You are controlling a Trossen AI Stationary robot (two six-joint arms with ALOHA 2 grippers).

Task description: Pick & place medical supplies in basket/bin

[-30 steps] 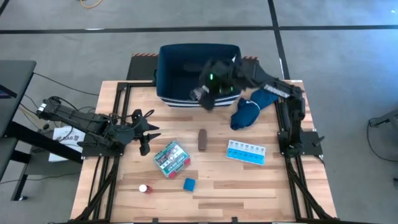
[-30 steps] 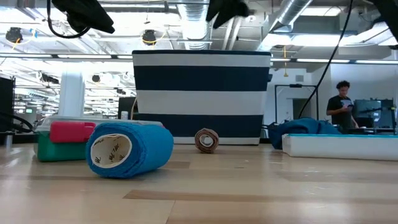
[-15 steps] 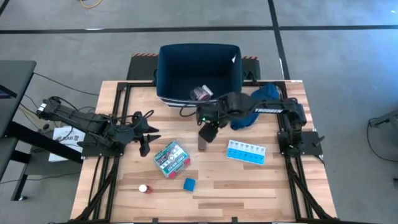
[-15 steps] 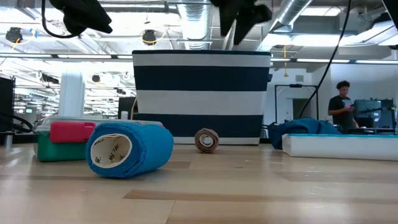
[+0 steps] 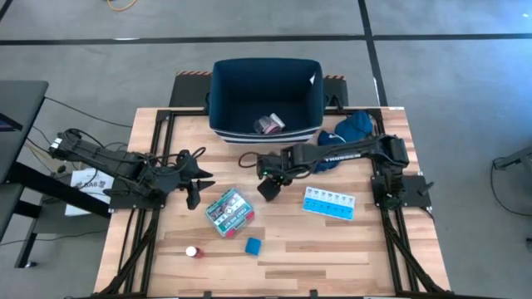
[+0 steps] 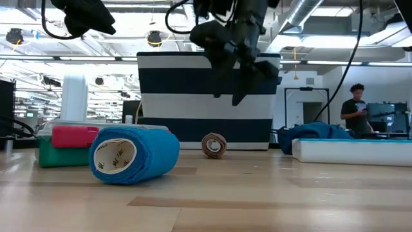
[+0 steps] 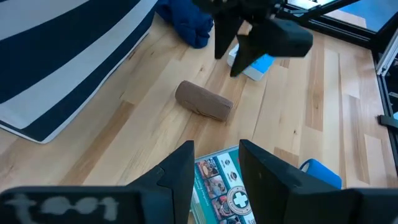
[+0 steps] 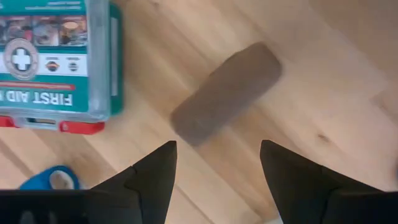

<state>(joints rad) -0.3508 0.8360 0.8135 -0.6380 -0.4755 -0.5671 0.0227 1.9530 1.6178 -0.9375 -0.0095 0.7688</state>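
My right gripper (image 5: 268, 188) hangs open above the brown bar (image 8: 227, 93), with one finger to each side of it and touching nothing. The low view shows the gripper (image 6: 241, 71) well above the table. The bar (image 7: 204, 101) lies flat on the wood. The navy bin (image 5: 266, 87) stands at the far edge, and a pinkish item (image 5: 268, 124) lies on its floor. Lying on the table are the green-white-red box (image 5: 229, 209), the blue roll of wrap, the tiny red-white bottle (image 5: 191, 251) and the light blue pill organizer (image 5: 328, 203). My left gripper (image 5: 193, 188) waits open at the table's left.
The soft blue cloth (image 5: 341, 137) lies bunched to the right of the bin, under my right arm. In the low view the blue roll of wrap and the box (image 6: 64, 145) stand nearest. A person (image 6: 353, 106) stands in the room beyond the table.
My right gripper has drawn back from over the bin toward the table's near edge and has come down over the brown bar. The pinkish item now shows on the bin's floor.
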